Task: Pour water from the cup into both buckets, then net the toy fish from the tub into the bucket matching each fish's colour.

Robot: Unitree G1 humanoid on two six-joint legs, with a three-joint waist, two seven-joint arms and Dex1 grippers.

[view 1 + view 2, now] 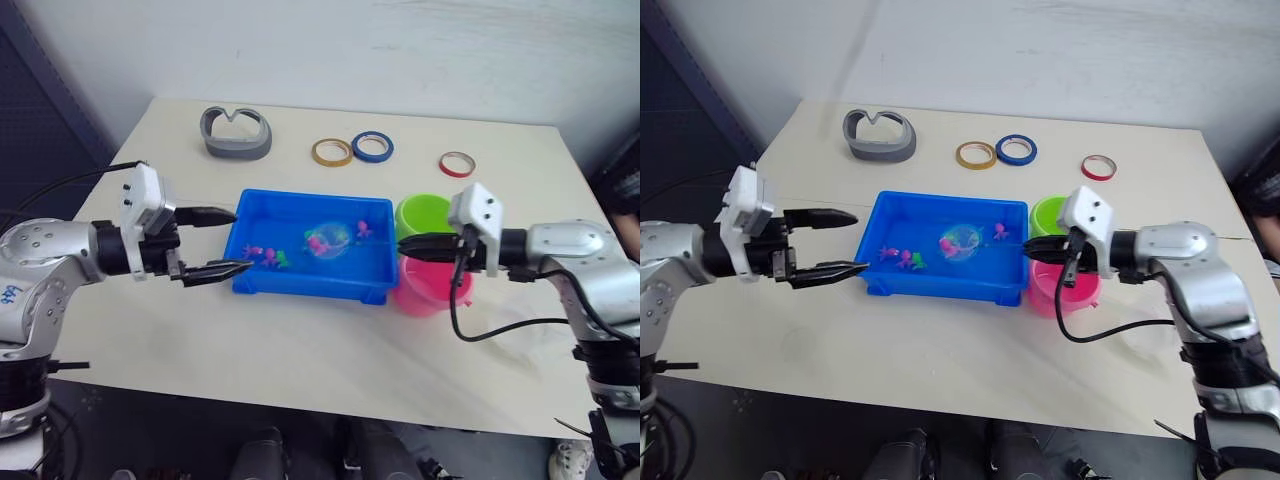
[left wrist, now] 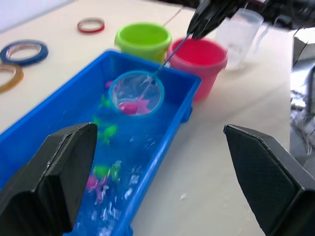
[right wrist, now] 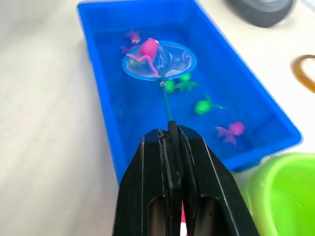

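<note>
Two grippers at work: R gripper [image 3: 172,135] pinched tight on net [image 3: 159,60] handle, hoop held over tub [image 1: 300,285] w/ one pink fish [image 3: 146,50] in the mesh. L gripper [image 1: 222,242] spread wide, empty, just beside tub's left end. More fish, green + pink, lie in tub water. Green bucket [image 1: 425,213] & pink bucket [image 1: 428,287] touch tub's right end. Cup [image 2: 239,34] stands beyond pink bucket.

Both eye views look down from the head over the surface [image 1: 300,350]; each wrist view looks closely along its tool at the shared tub [image 3: 123,147].
</note>
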